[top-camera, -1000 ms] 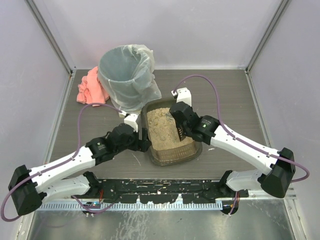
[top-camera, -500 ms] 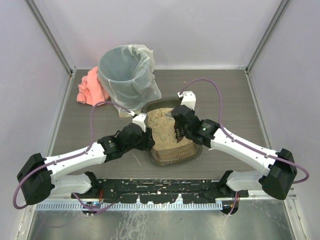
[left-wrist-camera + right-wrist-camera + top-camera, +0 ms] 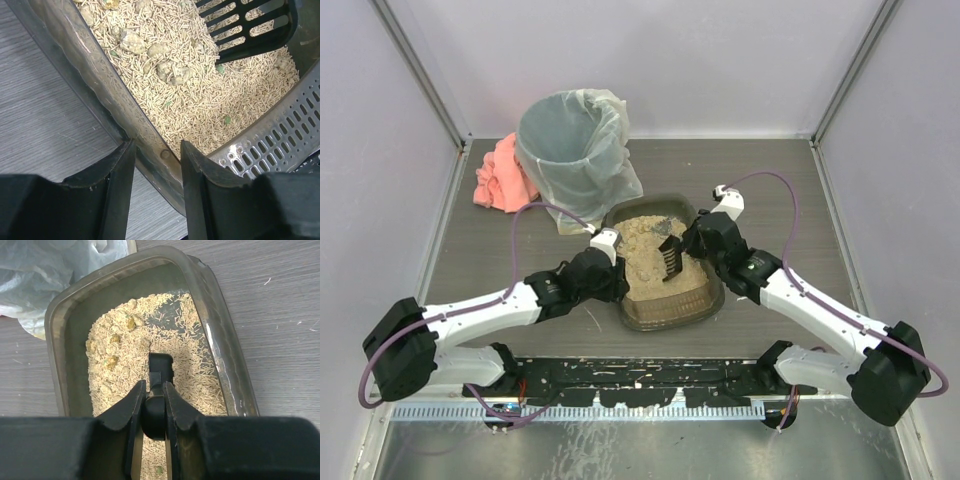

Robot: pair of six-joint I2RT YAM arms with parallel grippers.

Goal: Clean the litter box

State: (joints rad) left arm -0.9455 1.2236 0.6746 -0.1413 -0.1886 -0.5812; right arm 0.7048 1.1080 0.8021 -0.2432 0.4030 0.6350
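The litter box is a dark tray of beige pellet litter in the table's middle. It also shows in the left wrist view and the right wrist view. My left gripper straddles its left wall, one finger outside and one inside, closing on the wall. My right gripper is shut on the handle of a black slotted scoop, whose head rests on the litter. The scoop's slots show in the left wrist view. Clumps lie in the litter.
A tall round bin with a whitish plastic liner stands just behind the box's far left corner. A pink cloth lies left of the bin. A grey perforated plastic piece sits inside the box by my left gripper.
My left gripper has moved right up to the box's left wall and now straddles it. My right gripper has turned and come down a little with the scoop.
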